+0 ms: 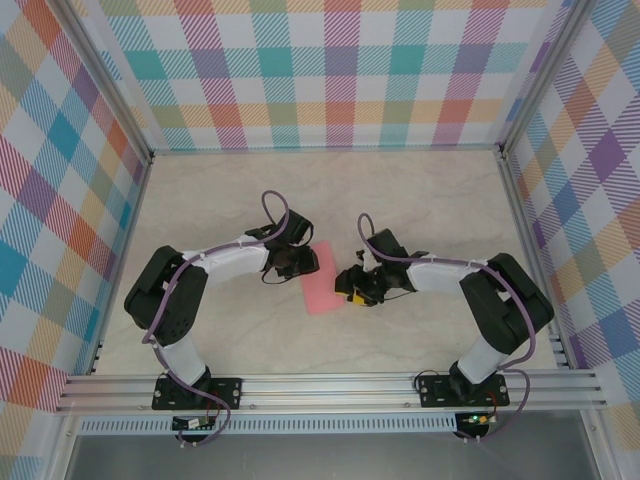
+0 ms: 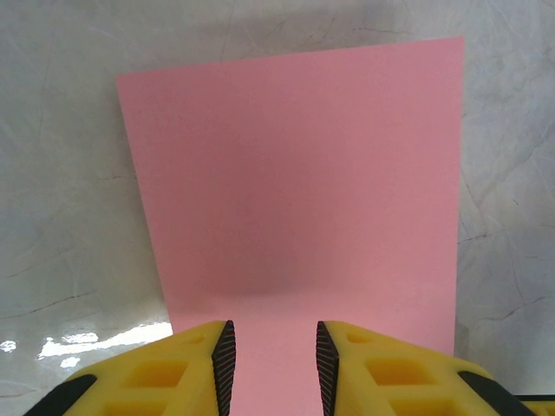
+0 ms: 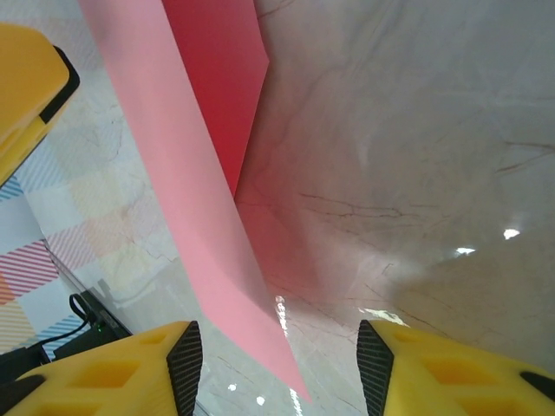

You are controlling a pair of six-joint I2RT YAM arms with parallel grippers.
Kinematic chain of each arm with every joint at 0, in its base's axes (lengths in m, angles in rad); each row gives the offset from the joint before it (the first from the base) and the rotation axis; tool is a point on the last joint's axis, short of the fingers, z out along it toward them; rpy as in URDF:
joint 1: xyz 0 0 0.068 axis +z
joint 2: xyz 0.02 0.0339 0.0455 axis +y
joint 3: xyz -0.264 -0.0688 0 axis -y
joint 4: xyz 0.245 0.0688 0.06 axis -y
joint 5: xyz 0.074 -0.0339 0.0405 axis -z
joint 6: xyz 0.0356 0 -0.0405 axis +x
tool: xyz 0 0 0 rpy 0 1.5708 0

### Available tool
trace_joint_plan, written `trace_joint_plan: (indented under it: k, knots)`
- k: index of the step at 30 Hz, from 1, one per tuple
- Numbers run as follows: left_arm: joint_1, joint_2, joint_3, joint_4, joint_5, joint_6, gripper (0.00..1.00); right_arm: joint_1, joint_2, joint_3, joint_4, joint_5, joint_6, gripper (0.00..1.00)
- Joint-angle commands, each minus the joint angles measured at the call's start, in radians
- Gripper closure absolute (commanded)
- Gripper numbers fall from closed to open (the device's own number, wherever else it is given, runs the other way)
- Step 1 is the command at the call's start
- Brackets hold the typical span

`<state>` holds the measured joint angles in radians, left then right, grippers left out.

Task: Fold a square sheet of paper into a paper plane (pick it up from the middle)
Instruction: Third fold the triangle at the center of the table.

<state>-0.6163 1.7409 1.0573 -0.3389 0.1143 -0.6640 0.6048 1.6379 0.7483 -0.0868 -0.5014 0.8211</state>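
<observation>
Lab test cell, marble-look table (image 1: pixel 400 190), aluminium frame (image 1: pixel 330 385), plaid backdrop walls (image 1: pixel 330 70)

The far half of the table (image 1: pixel 330 190) offers open passage up to the plaid walls (image 1: pixel 330 70) (which close three sides). At mid-table, the left gripper (image 1: pixel 297 263) and right gripper (image 1: pixel 352 287) flank the square sheet of paper (image 1: pixel 322 290), with little room between them.

The paper (image 2: pixel 295 191) ahead of my left fingers (image 2: pixel 165 377) is matt and smooth. The table (image 2: pixel 61 260) under it is glossy and marble-veined, mirroring light beside my left fingers and the paper's pink between my right fingers (image 3: pixel 113 373). All four fingers are matt yellow plastic with black ribbed pads (image 2: pixel 225 364).
</observation>
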Motion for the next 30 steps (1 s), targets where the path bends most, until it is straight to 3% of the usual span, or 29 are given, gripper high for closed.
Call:
trace_joint_plan:
  k: [1, 8, 14, 17, 30]
  knots:
    - [0.015, 0.000, 0.016, -0.020, 0.011, 0.016, 0.67, 0.012, 0.022, 0.021, 0.021, -0.057, -0.030, 0.51]
    - [0.015, -0.008, 0.009, -0.019, 0.014, 0.019, 0.68, 0.021, -0.012, -0.030, 0.083, -0.058, 0.019, 0.62]
    - [0.015, -0.015, 0.000, 0.009, 0.067, 0.021, 0.68, 0.021, -0.048, -0.057, 0.066, -0.025, 0.051, 0.87]
    - [0.003, -0.033, -0.002, 0.033, 0.129, 0.040, 0.70, 0.021, -0.083, -0.069, 0.020, 0.015, 0.064, 0.92]
    - [-0.062, -0.023, -0.019, 0.051, 0.175, 0.071, 0.75, 0.038, -0.254, -0.133, -0.101, 0.058, 0.142, 0.94]
